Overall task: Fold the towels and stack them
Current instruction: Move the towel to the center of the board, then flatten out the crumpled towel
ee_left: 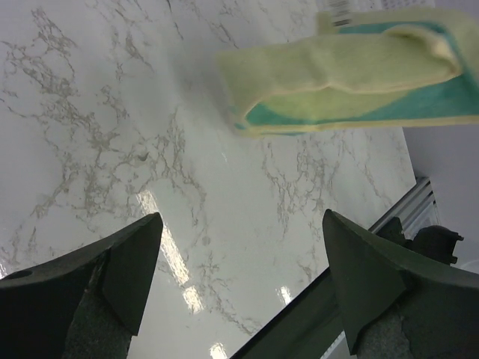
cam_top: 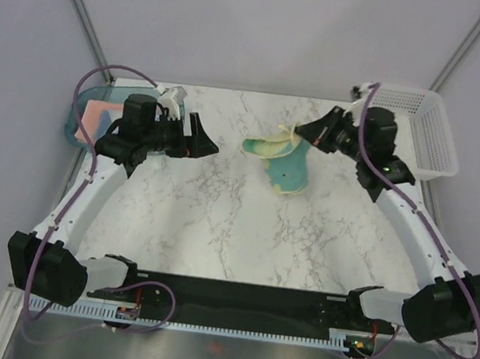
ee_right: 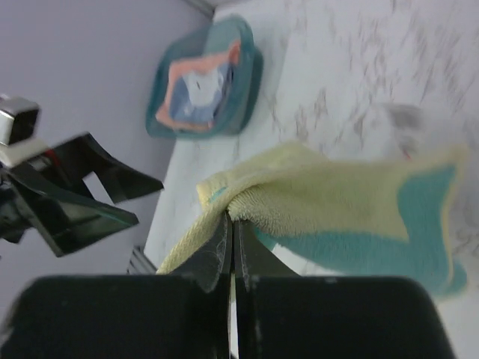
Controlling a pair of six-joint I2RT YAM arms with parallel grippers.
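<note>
The pale yellow towel with a teal panel [cam_top: 284,166] hangs over the middle of the marble table. My right gripper [cam_top: 300,134] is shut on its upper yellow edge [ee_right: 247,198], the jaws pressed together on the cloth [ee_right: 233,218]. My left gripper [cam_top: 207,137] hovers to the towel's left, open and holding nothing [ee_left: 241,217]. In the left wrist view that towel [ee_left: 352,71] lies ahead of the spread fingers [ee_left: 131,265]. A salmon-pink towel [cam_top: 102,114] and a light blue towel [ee_right: 197,93] lie folded in the teal tray [cam_top: 73,122].
The teal tray [ee_right: 247,71] sits at the table's far left edge, right behind my left arm. A white mesh basket [cam_top: 421,132] stands at the far right corner behind my right arm. Grey walls close the table on three sides.
</note>
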